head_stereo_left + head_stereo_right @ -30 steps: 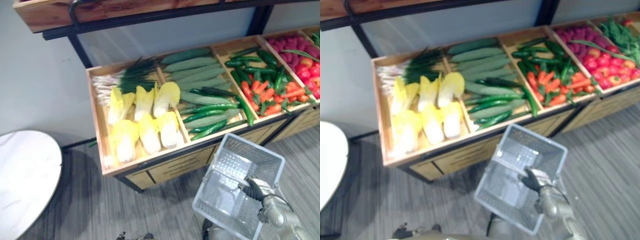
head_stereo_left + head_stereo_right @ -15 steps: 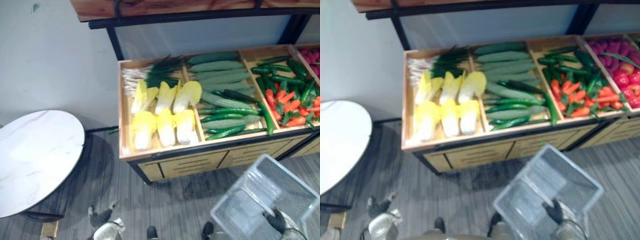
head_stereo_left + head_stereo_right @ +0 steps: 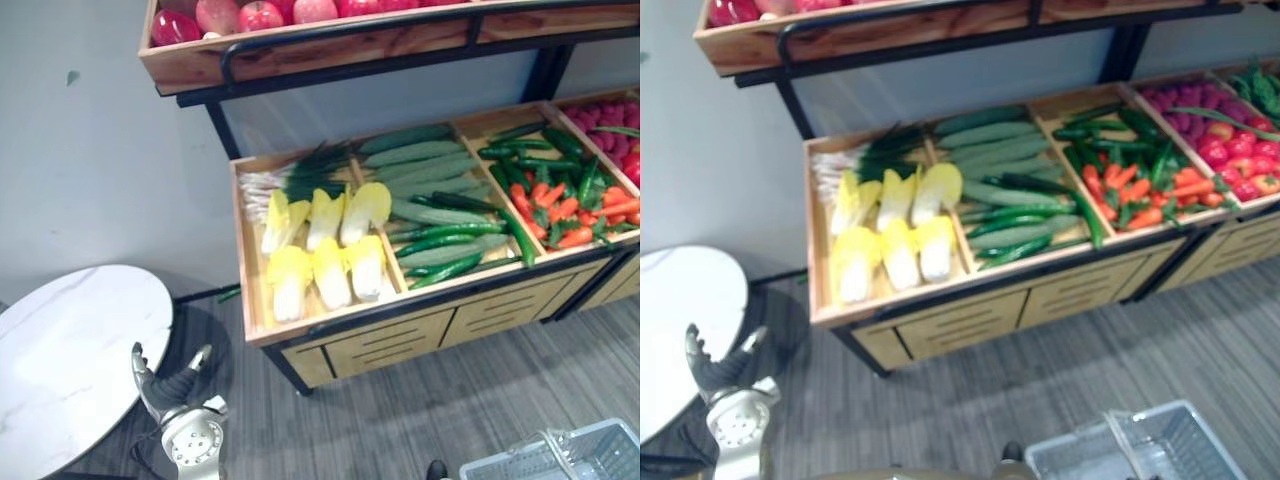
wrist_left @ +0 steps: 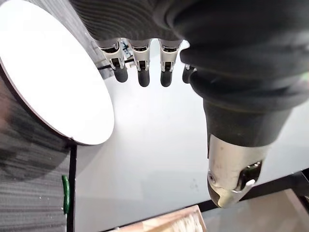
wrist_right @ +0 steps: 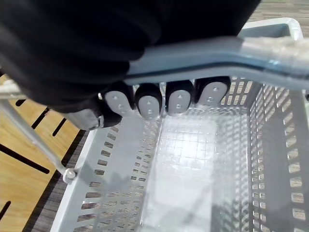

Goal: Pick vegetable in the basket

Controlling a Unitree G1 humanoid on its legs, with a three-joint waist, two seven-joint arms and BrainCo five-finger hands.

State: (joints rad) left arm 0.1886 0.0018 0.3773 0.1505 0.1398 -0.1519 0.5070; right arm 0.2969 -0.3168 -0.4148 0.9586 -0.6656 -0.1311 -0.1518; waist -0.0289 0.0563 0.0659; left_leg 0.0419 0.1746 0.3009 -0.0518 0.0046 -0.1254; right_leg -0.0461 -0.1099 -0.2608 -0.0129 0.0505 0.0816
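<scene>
veg stand [image 3: 400, 338] at 12 o'clock | left robot hand [image 3: 165, 385] spread, empty, at 8 | right robot hand [image 5: 147, 104] curled round handle of basket [image 5: 104, 191], at 5 | cucumbers [image 3: 432, 168]: probably stiff, slick, so grab mid-body

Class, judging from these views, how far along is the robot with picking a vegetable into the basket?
Done: the right hand grips the basket by its handle. In hand: nothing picked; the left hand is open and empty by the round table. Left: the basket is empty; cucumbers lie in the stall.

no readable text, no legible labels, numbers or signs
</scene>
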